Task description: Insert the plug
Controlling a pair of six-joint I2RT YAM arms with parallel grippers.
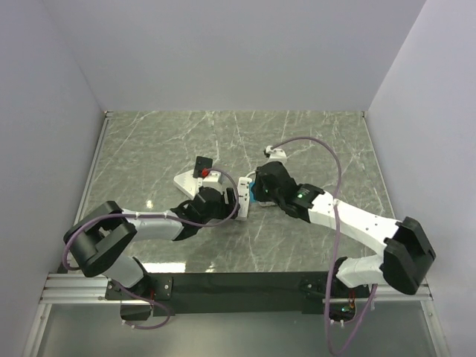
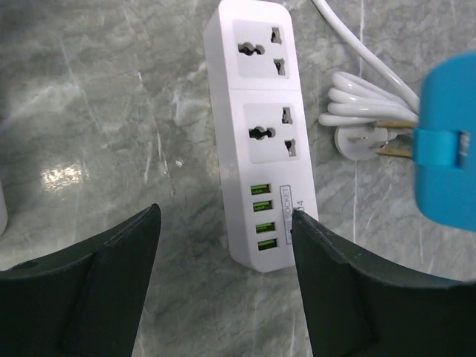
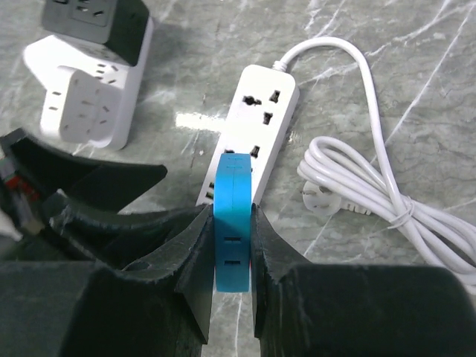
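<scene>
Left wrist view: a glossy white plastic power strip (image 2: pixel 256 134), a long rounded bar, lies on the grey-green marbled tabletop (image 2: pixel 97 111). It carries two universal sockets and a column of four green USB ports. Small grey print beside the ports reads "SOCKET"; the rest is too small to make out. The matte black left fingers (image 2: pixel 97 290), wedge-shaped, are spread wide with nothing held. The strip's USB end lies between their tips, and the right-hand tip is just at its edge. The smooth, slab-shaped bright blue plug (image 3: pixel 233 186) is pinched on its flat sides by the right fingers (image 3: pixel 190 253). It sits just beside the strip's USB end, near the bundled white cable (image 3: pixel 372 193). A white socket block (image 3: pixel 89 111) and a black one (image 3: pixel 93 22) stand close together.
</scene>
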